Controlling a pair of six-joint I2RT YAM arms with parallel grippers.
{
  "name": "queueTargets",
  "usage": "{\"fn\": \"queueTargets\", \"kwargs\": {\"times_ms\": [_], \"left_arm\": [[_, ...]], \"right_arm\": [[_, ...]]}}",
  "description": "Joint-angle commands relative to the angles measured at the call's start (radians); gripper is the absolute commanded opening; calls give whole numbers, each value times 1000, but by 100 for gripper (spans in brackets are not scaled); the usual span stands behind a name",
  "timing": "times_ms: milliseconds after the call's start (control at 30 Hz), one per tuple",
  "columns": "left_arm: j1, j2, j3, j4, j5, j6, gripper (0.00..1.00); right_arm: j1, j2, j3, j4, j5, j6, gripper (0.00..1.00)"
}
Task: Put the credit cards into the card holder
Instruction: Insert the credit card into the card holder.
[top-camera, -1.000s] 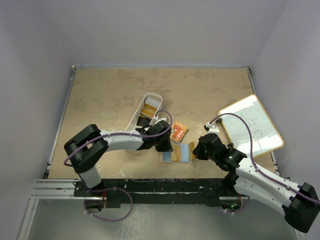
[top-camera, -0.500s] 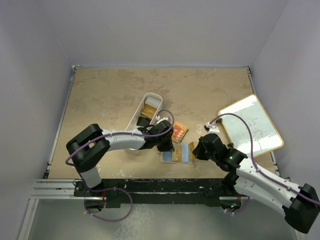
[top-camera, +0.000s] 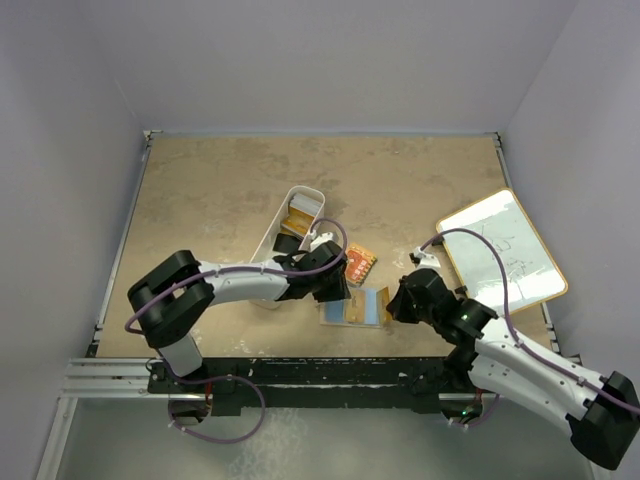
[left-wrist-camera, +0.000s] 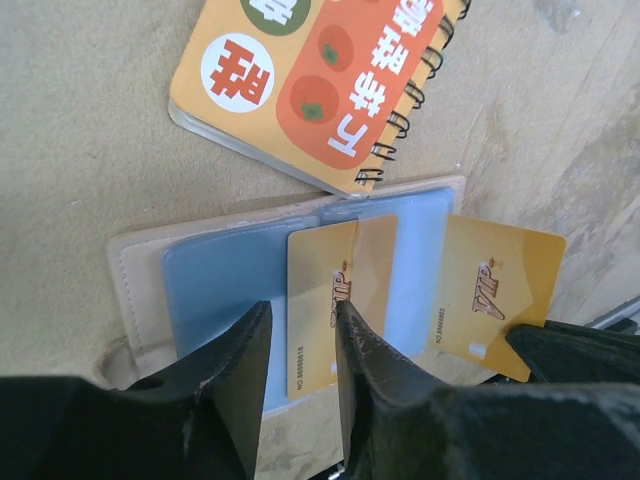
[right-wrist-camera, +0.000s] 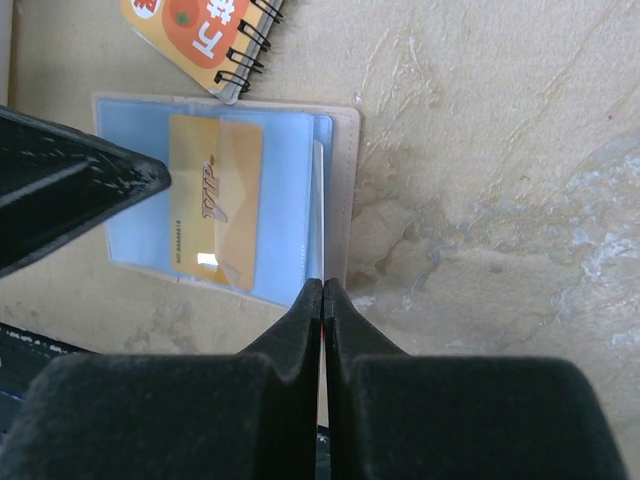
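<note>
The card holder (top-camera: 330, 316) lies open on the table, beige with blue clear slots; it also shows in the left wrist view (left-wrist-camera: 135, 270) and the right wrist view (right-wrist-camera: 345, 190). One gold card (left-wrist-camera: 330, 320) sits tucked in its middle slot. My left gripper (left-wrist-camera: 300, 310) hovers open over that card's near edge, holding nothing. My right gripper (right-wrist-camera: 322, 285) is shut on a second gold card (left-wrist-camera: 500, 295), which is edge-on in its own view (right-wrist-camera: 322, 220) and sits at the holder's right-hand slot. From above, both grippers flank the holder, left (top-camera: 338, 290) and right (top-camera: 393, 305).
An orange-red spiral notebook (top-camera: 360, 263) lies touching the holder's far edge. A long white bin (top-camera: 303, 190) behind the left arm holds more cards, gold and black. A whiteboard (top-camera: 505, 250) lies at the right edge.
Both grippers have shifted only slightly around the holder. The right gripper has edged a little away from the holder with its card. The holder and notebook have not moved.
</note>
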Motion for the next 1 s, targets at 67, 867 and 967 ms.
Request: {"fn": "queueTargets", "kwargs": {"times_ms": [67,867,967], "left_arm": [[-5,-103,9,-26,-95,13,35],[-19,3,-35,148,7,-12,49],[-26,0,-34,160,8,-19,49]], "right_arm": [[-1,-50,55,-103,27,14,0],[-1,-10,16,-6,14,-3,0],[-1,-11,12,-1,12,-1,0]]}}
